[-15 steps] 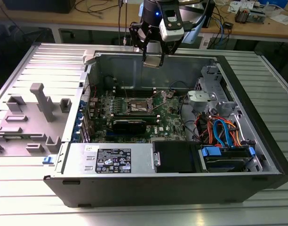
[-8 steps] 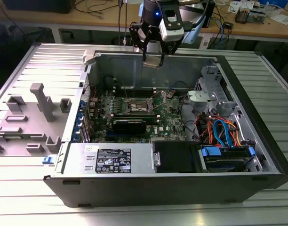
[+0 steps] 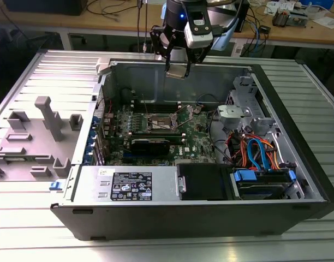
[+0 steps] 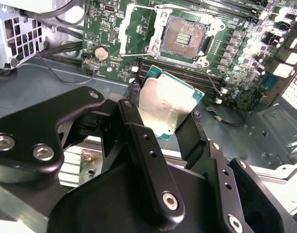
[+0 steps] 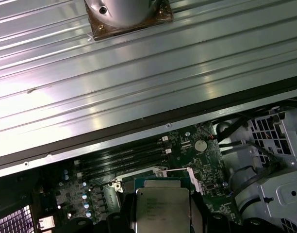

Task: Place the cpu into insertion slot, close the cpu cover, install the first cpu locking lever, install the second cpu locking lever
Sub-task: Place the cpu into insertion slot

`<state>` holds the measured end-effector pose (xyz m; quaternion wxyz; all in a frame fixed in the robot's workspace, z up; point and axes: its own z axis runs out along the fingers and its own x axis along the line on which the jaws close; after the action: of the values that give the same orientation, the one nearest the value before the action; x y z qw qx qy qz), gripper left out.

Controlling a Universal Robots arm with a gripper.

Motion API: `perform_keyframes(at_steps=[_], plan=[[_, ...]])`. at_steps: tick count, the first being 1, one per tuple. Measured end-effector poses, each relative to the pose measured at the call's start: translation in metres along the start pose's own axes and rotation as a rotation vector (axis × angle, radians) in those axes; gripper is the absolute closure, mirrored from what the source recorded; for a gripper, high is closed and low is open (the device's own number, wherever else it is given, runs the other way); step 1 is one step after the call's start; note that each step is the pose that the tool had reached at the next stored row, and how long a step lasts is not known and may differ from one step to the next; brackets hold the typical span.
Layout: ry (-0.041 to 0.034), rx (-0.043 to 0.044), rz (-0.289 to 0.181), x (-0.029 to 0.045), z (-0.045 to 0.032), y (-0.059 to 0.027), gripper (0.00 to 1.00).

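Gripper (image 4: 164, 121) pinching the cpu (image 4: 169, 104) by two opposite edges, black fingers (image 4: 134, 119) pressed onto its sides, metal lid showing between them. Chip held in the air above and short of the insertion slot (image 4: 185, 36), over the open case's far wall (image 3: 145, 82) in the exterior view. Judgement: light, stiff, thin plate; smooth edges could slip or twist in the pinch, and the socket contacts look delicate, so an edge grip held level suits it. Slot bare, nothing seated. The cpu cover (image 4: 160, 29) lies swung open just beside the slot. Long memory slots (image 4: 187, 73) run between chip and slot. Coin cell (image 4: 101, 52) beyond the cover. Loose cables (image 3: 254, 153) well apart from the slot.
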<state>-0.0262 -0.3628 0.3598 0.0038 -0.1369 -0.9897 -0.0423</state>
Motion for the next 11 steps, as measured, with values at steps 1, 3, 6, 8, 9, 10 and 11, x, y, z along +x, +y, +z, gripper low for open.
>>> perform_keyframes(at_steps=[1, 3, 6, 8, 9, 10, 11], plan=[[-0.0004, -0.0001, 0.005, 0.0, 0.0, 0.0, 0.46], [-0.0018, -0.0003, 0.021, 0.0, 0.0002, -0.0001, 0.46], [-0.0021, -0.0004, 0.025, 0.0, 0.0002, -0.0002, 0.46], [-0.0021, -0.0005, 0.026, 0.0, 0.0002, -0.0002, 0.46], [-0.0021, -0.0004, 0.026, -0.0001, 0.0002, -0.0001, 0.46], [-0.0022, -0.0004, 0.026, 0.0, 0.0002, -0.0002, 0.46], [-0.0022, -0.0004, 0.026, 0.0, 0.0002, -0.0002, 0.46]])
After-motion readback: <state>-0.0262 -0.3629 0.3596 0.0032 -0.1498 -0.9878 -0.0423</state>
